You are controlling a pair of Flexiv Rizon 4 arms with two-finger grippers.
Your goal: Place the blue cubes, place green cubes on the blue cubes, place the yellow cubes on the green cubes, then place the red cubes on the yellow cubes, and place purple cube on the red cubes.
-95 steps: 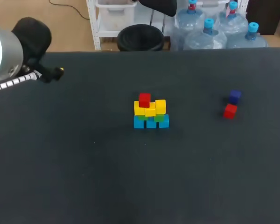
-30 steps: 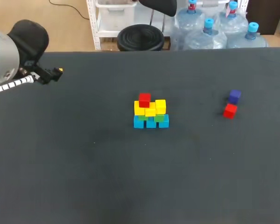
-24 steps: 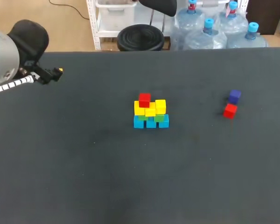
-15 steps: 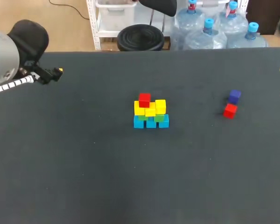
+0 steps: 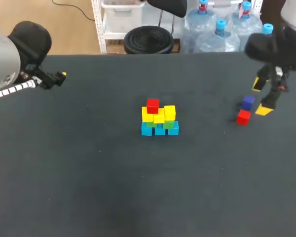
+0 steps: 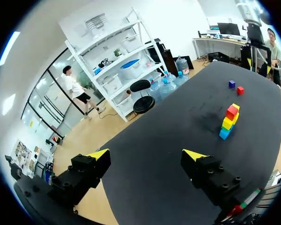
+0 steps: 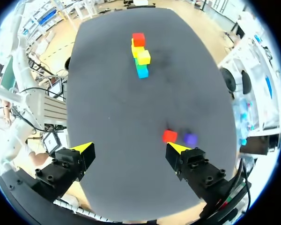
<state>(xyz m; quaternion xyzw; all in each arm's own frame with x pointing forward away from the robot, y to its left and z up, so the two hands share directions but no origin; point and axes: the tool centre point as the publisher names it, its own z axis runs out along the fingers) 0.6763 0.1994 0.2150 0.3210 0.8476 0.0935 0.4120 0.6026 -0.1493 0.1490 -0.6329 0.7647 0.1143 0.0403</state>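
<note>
The stack (image 5: 159,118) stood near the middle of the black table (image 5: 89,173). Its bottom row was 3 blue cubes (image 5: 160,130) side by side. The green cubes (image 5: 168,125) above them showed only as thin slivers under the next layer, probably 2 of them. The yellow cubes (image 5: 169,112) sat on the green, and the top red cube (image 5: 153,105) rested on the yellow layer at its left end, with the right end of that layer bare.

Well apart from the stack, toward the right side of the table, lay the loose red cube (image 5: 243,117). The purple cube (image 5: 247,102) lay just beyond it, close by but seemingly not touching.

The right gripper (image 5: 260,97) hung just beside these 2 cubes, on the side away from the stack, with its arm coming in from the far right corner. Its fingers were spread wide and held nothing. In the right wrist view both loose cubes lay ahead of the fingers, nearer to 1 finger than to the other, with the stack far beyond.

The left gripper (image 6: 146,154) was at the far left edge of the table, well away from every cube. Its fingers were also spread wide, with nothing between them
</note>
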